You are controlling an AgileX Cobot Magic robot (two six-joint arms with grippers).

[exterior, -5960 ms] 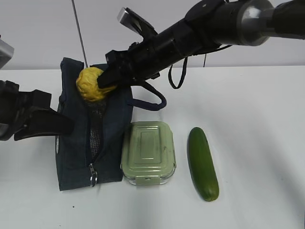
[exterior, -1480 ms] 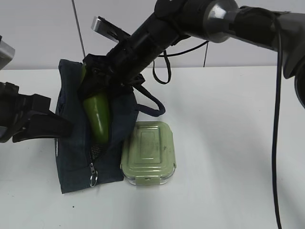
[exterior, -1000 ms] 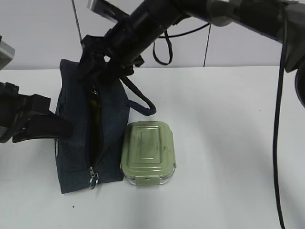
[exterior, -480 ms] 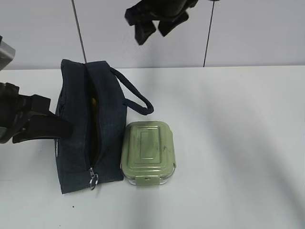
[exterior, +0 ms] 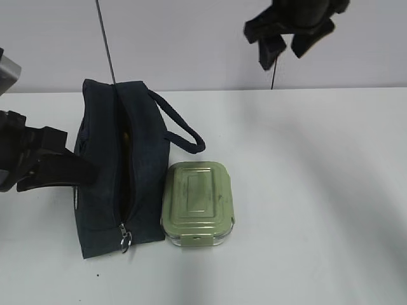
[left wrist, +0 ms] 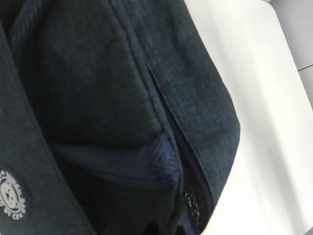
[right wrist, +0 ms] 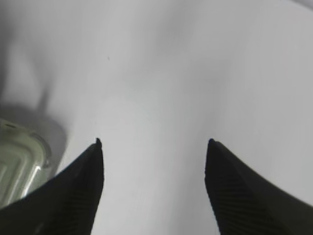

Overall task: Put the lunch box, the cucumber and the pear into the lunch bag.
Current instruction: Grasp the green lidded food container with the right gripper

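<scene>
Right gripper (exterior: 283, 46) swung rightward, fingers spread empty, 1 lunch box (exterior: 198, 202) beside 1 lunch bag (exterior: 105, 184), left gripper's grip unclear

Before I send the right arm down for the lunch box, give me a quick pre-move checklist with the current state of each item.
1. Right gripper open and empty: ok, jaws spread, nothing between them.
2. Right gripper clear above the table: ok, raised high at the top of the exterior view.
3. Lunch box reachable: ok, it sits lid-up on the table, tight against the right side of the lunch bag, nothing on top.
4. Lunch bag open: ok, the zipper gapes along the top, but the gap looks narrow for the box.
5. Left gripper holding the bag: cannot tell, its wrist view shows only fabric.
6. Cucumber and pear inside: cannot tell, only a yellowish glimpse shows in the opening.
</scene>
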